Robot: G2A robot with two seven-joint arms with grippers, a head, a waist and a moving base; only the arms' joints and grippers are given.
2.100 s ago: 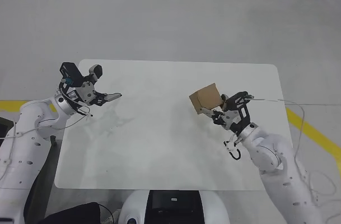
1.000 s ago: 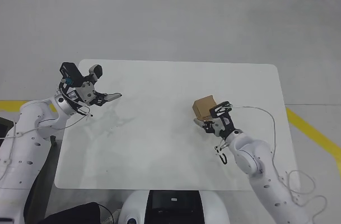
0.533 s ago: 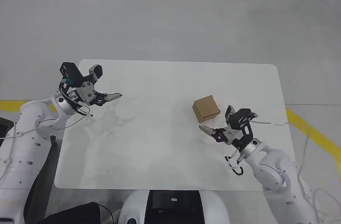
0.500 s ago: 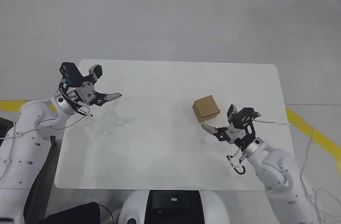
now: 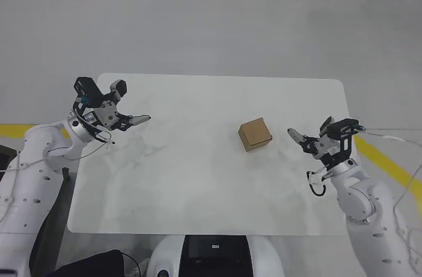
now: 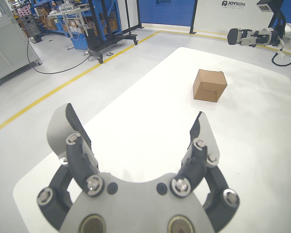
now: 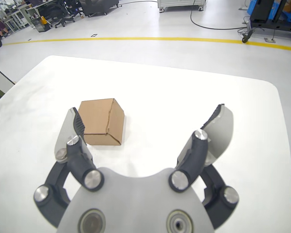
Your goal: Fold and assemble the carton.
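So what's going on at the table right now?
Nothing is holding the carton: it sits on the table, folded into a box shape. The right tool hangs open a short way off, not touching it. The left tool is open too, over the table's opposite end, far from the carton.

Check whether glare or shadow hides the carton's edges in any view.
Top view: carton stands out on the bright table, shadow faint. Left wrist view: edges plain, no glare. Right wrist view: a finger of the right hand covers one corner; yellow floor line bows.
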